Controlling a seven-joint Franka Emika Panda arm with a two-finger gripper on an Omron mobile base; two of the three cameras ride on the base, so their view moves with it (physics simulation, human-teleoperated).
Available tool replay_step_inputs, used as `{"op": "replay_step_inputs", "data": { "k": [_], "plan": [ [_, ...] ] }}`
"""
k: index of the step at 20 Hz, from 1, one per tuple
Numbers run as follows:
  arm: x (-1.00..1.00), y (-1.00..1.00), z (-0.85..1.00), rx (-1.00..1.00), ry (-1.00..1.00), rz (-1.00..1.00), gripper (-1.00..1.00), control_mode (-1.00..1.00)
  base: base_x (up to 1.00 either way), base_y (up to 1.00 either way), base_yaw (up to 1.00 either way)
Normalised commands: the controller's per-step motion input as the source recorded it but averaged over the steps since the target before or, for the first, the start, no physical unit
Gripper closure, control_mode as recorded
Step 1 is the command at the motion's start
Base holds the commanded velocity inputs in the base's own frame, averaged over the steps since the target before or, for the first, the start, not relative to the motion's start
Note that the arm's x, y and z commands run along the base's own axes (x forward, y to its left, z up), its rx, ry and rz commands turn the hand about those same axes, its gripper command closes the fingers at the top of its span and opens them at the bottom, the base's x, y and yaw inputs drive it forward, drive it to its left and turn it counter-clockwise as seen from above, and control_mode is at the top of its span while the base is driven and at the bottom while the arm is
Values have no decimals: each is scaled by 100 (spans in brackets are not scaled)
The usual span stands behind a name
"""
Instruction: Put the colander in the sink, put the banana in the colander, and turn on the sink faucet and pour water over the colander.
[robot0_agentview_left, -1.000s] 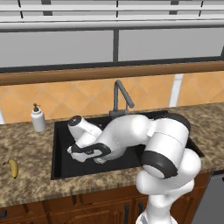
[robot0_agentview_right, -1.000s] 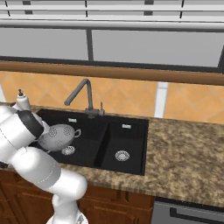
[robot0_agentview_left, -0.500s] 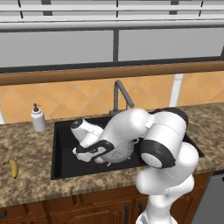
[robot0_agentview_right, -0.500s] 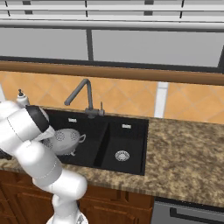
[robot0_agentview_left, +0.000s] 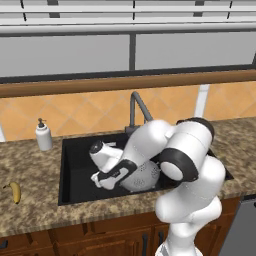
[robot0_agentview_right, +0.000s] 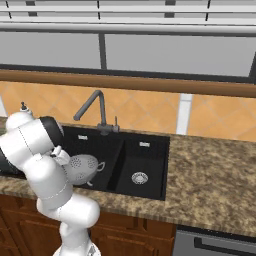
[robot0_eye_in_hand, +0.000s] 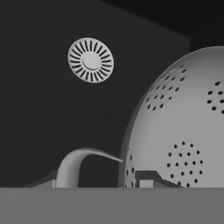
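The colander (robot0_agentview_left: 143, 176), a silver-grey bowl dotted with holes, hangs tilted inside the larger basin of the black sink (robot0_agentview_left: 75, 167). My gripper (robot0_agentview_left: 106, 180) is shut on it at its left side. In the hand view the colander's holed wall (robot0_eye_in_hand: 183, 127) looms at right, its small handle (robot0_eye_in_hand: 76, 162) curves at the bottom, and my gripper (robot0_eye_in_hand: 94, 183) is at that handle. In the right base view the colander (robot0_agentview_right: 84, 165) sits just past my arm. The banana (robot0_agentview_left: 15, 191) lies on the counter far left. The sink faucet (robot0_agentview_left: 138, 107) stands behind the basin, with no water running.
A white soap dispenser (robot0_agentview_left: 43, 136) stands on the counter left of the sink. Round silver drains sit in the basin floors (robot0_eye_in_hand: 90, 60) (robot0_agentview_right: 139, 177). The granite counter (robot0_agentview_right: 215, 175) stretches to the right. My elbow hangs over the sink's front right.
The arm has swung and carried the colander a little to the right and lower in the basin. The jaws have kept their grip.
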Motion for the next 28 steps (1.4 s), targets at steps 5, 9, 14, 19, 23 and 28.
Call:
{"op": "replay_step_inputs", "data": {
  "k": [5,9,14,19,23,28],
  "plan": [
    [0,-8,-38,0,0,0,100,-100,0,0,0],
    [0,0,-36,0,0,0,100,-100,0,0,0],
    [0,0,-32,0,0,0,100,-100,0,0,0],
    [0,0,-30,1,0,0,100,-100,0,0,0],
    [0,0,-25,0,0,0,100,-100,0,0,0],
    [0,0,-10,2,0,0,-100,-100,0,0,0]
  ]
}}
